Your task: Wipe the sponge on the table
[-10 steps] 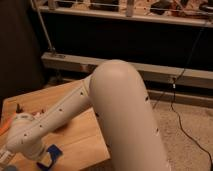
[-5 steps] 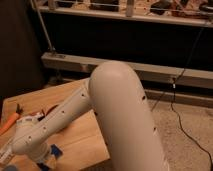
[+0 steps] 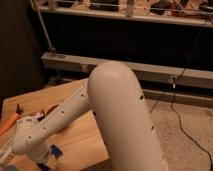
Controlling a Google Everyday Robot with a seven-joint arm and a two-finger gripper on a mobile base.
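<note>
Wooden tabletop [image 3: 82, 144] at lower left, beneath a white arm [image 3: 120, 110] reaching down and leftward. Gripper [image 3: 6, 156] low at the left edge of view, mostly cut off; open or closed, cannot tell. Blue sponge [image 3: 53, 152] on the tabletop just under the forearm, partly hidden. Orange tool [image 3: 7, 125] farther left. Black cable [image 3: 173, 107] trailing over the floor at right.

The single camera sits high and close behind the white arm [image 3: 120, 110], whose elbow fills the middle, and looks down and forward over the wooden surface [image 3: 77, 141] at lower left; the tool [image 3: 6, 156] seems to lie at that corner's edge.
</note>
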